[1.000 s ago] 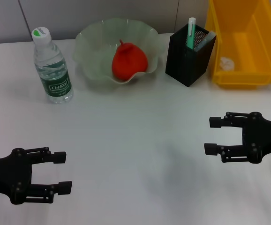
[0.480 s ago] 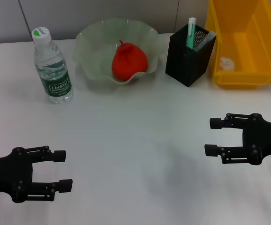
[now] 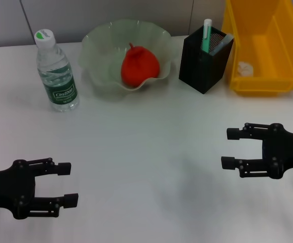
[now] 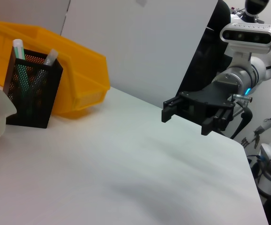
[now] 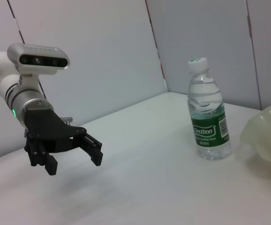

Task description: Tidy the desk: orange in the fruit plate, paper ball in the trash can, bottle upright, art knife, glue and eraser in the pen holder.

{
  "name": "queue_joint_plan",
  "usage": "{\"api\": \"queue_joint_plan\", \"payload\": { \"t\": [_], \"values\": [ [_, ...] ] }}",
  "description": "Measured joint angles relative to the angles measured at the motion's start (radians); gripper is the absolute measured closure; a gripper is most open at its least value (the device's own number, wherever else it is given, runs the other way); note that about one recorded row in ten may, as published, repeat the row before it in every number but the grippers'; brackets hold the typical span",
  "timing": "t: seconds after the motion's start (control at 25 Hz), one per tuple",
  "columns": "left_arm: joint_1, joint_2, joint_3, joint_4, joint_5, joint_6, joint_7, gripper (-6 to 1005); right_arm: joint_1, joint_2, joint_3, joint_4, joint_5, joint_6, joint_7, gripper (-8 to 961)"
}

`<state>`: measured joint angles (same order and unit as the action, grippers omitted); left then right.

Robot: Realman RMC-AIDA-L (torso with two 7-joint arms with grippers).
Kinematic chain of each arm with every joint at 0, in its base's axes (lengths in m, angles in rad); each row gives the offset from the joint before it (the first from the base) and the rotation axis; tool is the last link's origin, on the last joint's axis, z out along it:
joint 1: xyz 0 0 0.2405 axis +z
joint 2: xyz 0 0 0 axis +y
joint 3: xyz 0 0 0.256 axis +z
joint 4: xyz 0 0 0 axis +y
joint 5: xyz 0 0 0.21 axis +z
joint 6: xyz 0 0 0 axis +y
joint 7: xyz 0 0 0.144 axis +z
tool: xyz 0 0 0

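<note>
The orange [image 3: 139, 65] lies in the pale green fruit plate [image 3: 100, 50] at the back. The bottle [image 3: 56, 72] stands upright to its left; it also shows in the right wrist view [image 5: 208, 119]. The black mesh pen holder [image 3: 204, 58] holds a green-and-white stick [image 3: 206, 34] and a grey item; it also shows in the left wrist view [image 4: 30, 88]. A white paper ball [image 3: 245, 68] lies in the yellow bin [image 3: 260, 83]. My left gripper [image 3: 70, 183] is open and empty at the front left. My right gripper [image 3: 228, 148] is open and empty at the right.
The yellow bin stands at the back right corner, beside the pen holder, and also shows in the left wrist view [image 4: 81, 79]. A grey wall runs behind the table. The white tabletop [image 3: 146, 152] spreads between the two grippers.
</note>
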<state>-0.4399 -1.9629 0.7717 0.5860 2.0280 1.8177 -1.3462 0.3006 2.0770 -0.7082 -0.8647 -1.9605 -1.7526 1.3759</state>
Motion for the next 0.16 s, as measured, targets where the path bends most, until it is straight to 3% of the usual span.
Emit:
{"api": "queue_joint_plan", "payload": {
  "t": [0.16],
  "values": [
    [0.001,0.000,0.000,0.000,0.000,-0.002,0.002,172,0.000,0.000,0.001,0.001,0.000,0.001,0.000,169]
  ]
}}
